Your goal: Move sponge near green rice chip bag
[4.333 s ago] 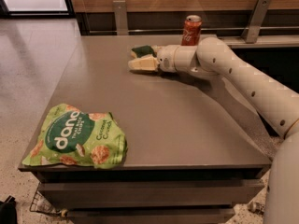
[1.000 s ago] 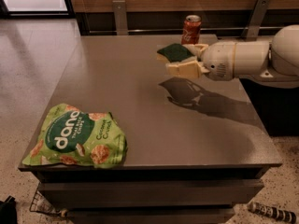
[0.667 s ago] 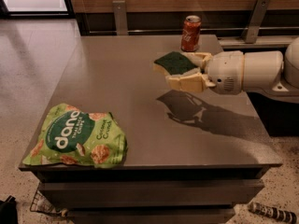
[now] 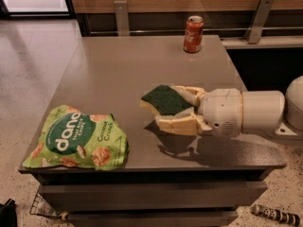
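The sponge [image 4: 164, 99] was held green face up, gripped between the fingers of the gripper [image 4: 173, 110]. It hung clear of the table [image 4: 118, 65], to the right of the green rice chip bag [image 4: 78, 143] and apart from it. A red can [image 4: 193, 34] stood well behind the bag. Judged step: carrying. The next move calls for travel toward the bag, then lowering and releasing just beside it.

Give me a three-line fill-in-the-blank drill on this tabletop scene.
The white claw holds the rectangular yellow foam sponge with its dark ___ side up.
The upright metal can at the grey table's far edge is ___.
The crinkly light-green chip bag lies nearer the sponge than the ___.
Missing: green; red; can.
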`<state>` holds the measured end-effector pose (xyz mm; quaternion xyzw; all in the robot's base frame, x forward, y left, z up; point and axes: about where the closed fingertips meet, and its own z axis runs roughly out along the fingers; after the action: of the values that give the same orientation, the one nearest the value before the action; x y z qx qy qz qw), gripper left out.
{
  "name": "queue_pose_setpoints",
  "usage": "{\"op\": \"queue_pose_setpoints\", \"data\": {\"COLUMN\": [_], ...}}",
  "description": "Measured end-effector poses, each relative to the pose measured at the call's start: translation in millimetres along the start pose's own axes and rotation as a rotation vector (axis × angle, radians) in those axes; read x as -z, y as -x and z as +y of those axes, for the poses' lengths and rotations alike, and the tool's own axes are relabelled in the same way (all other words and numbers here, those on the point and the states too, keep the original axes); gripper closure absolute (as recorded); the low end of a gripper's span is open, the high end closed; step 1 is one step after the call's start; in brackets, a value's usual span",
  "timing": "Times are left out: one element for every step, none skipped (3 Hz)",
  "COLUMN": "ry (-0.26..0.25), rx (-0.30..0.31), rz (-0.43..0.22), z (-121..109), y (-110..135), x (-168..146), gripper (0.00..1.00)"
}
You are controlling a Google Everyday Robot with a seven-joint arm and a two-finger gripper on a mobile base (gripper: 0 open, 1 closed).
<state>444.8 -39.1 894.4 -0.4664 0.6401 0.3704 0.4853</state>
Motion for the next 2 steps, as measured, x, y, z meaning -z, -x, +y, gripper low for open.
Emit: {"op": "queue_pose_setpoints", "data": {"ry": [-0.002,0.002], "rx": [-0.045,-0.047], "rz": [0.006,0.01], "z": [26.1,28.2], "y": [-25.1,-26.7], "x": [-0.9,-2.1], "gripper": [1.0,0.83]}}
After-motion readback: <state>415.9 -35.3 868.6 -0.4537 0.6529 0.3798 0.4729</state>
